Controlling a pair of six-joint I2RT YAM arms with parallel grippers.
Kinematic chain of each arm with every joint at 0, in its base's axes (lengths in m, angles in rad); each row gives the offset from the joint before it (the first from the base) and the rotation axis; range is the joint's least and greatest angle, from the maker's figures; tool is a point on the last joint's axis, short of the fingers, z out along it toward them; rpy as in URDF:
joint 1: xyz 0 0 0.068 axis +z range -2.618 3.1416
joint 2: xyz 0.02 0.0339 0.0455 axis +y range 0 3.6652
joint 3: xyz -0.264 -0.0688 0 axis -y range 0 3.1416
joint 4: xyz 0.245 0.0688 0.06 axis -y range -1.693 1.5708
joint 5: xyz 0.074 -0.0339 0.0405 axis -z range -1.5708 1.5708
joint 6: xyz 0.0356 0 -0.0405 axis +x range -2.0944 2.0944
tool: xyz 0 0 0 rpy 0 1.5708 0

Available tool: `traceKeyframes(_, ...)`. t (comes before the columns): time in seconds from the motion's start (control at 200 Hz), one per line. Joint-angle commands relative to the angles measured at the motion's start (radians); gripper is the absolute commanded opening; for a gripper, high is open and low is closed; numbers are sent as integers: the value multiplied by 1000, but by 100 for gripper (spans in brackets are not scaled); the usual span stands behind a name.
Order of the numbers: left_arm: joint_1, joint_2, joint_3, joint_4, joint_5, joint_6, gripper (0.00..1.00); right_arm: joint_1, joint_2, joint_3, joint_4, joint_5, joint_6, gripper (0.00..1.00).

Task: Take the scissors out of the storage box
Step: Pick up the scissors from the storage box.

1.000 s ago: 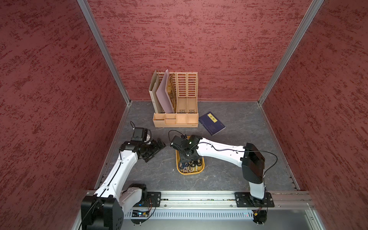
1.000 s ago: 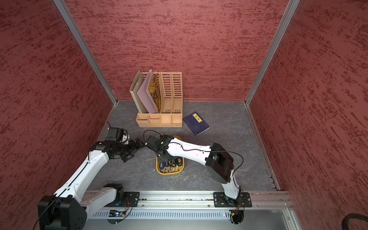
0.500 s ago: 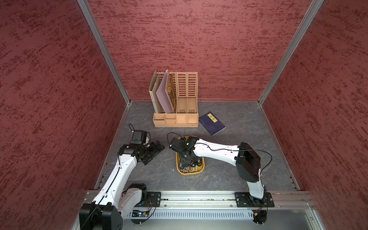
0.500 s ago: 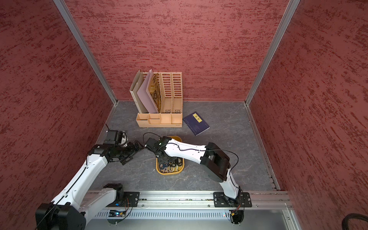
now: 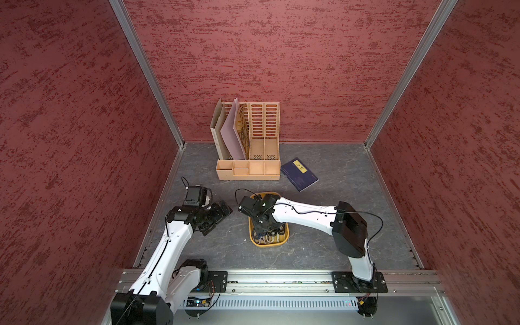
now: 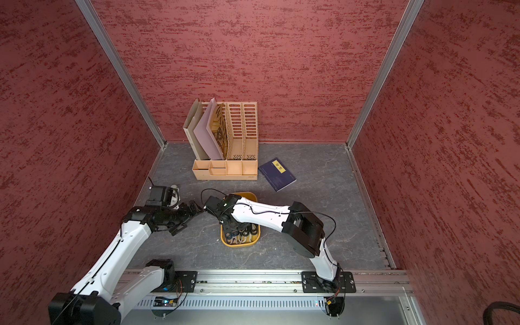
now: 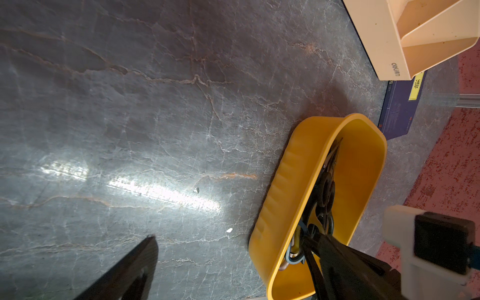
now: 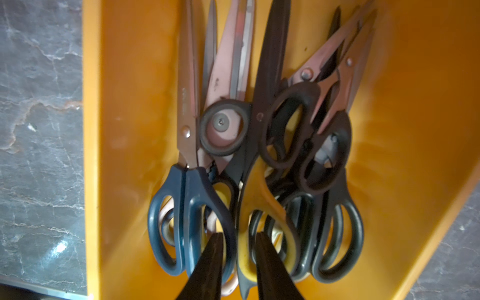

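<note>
Note that your right gripper (image 8: 237, 249) has dipped lower into the shallow mustard-yellow plastic storage box (image 5: 283, 242), narrowed fingertips straddling the piled scissors (image 8: 259, 166) at frame centre, gripping nothing; left gripper (image 5: 218, 218) stays wide open.

Two high overhead views, two close wrist views, all sharing the storage box (image 5: 268, 243).

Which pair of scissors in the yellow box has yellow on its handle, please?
The yellow-and-black pair, mid-pile, right at the right gripper tips; its neighbours have plain blue or black handles.
</note>
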Motion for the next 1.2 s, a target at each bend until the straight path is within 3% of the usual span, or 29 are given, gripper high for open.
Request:
traceKeyframes(0.0,-6,-19,-10,-18,-15,-2,100,10,15,1,16,-11,17,27)
traceKeyframes(0.175,-6,-35,-12,-25,-15,-1,100,15,19,-2,25,-16,27,26)
traceKeyframes(0.371,-6,-32,-12,-23,-20,3,100,22,10,-10,30,-6,50,19)
traceKeyframes(0.671,-7,-30,-12,-21,-21,8,100,26,14,-31,36,-13,72,23)
traceKeyframes(0.816,-6,-31,-11,-22,-23,10,100,30,2,-31,33,4,75,17)
traceKeyframes(1.197,1,15,16,1,-23,21,100,30,-196,-53,-38,80,73,7)
